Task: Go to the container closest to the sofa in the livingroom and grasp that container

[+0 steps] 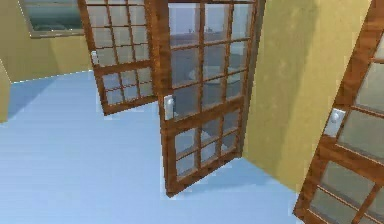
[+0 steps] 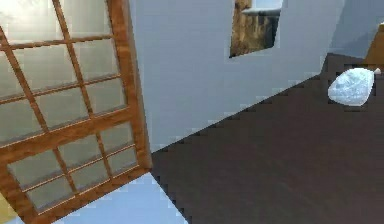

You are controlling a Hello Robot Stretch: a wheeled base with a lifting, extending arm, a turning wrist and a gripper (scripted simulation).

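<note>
A wooden door with glass panes (image 1: 205, 90) stands ajar straight ahead in the forward view, its metal handle (image 1: 169, 105) on its left edge. A second glazed door (image 1: 120, 55) stands open farther back to the left, and a third (image 1: 350, 140) fills the right edge. In the arm side view a glazed wooden door (image 2: 65, 110) takes up the left, and a crumpled white and pale blue lump (image 2: 352, 88) lies on the dark floor at the far right.
Pale blue floor (image 1: 70, 150) spreads across the forward view's left and front. A mustard wall (image 1: 295, 90) rises right of the middle door. In the arm side view, dark brown floor (image 2: 270, 160) runs to a pale wall with a framed picture (image 2: 257, 27).
</note>
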